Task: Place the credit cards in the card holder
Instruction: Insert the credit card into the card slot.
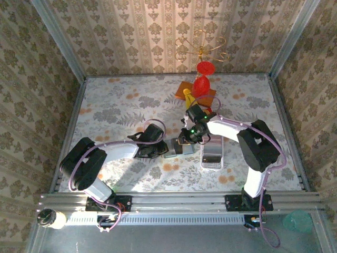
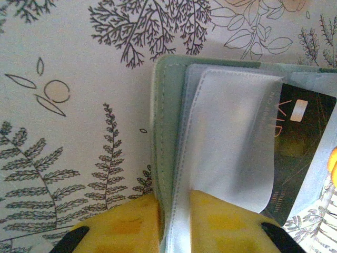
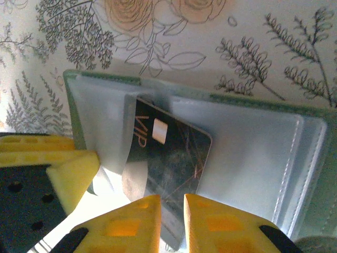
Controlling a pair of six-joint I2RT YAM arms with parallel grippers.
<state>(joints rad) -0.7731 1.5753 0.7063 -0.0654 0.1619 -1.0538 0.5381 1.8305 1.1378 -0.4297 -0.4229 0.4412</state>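
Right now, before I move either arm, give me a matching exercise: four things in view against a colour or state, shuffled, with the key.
Things:
1. left gripper
2. right gripper
3. holder
4. tray

States:
A. white, just right of the holder in the top view
B. closing on the dark VIP card
C. sage green, lying open
D. part open at the holder's edge

Pairs: 1-D, 2-B, 3-C, 4-A

floral table [image 1: 116, 105] carries card holder [image 1: 172, 149], white tray [image 1: 212, 156]
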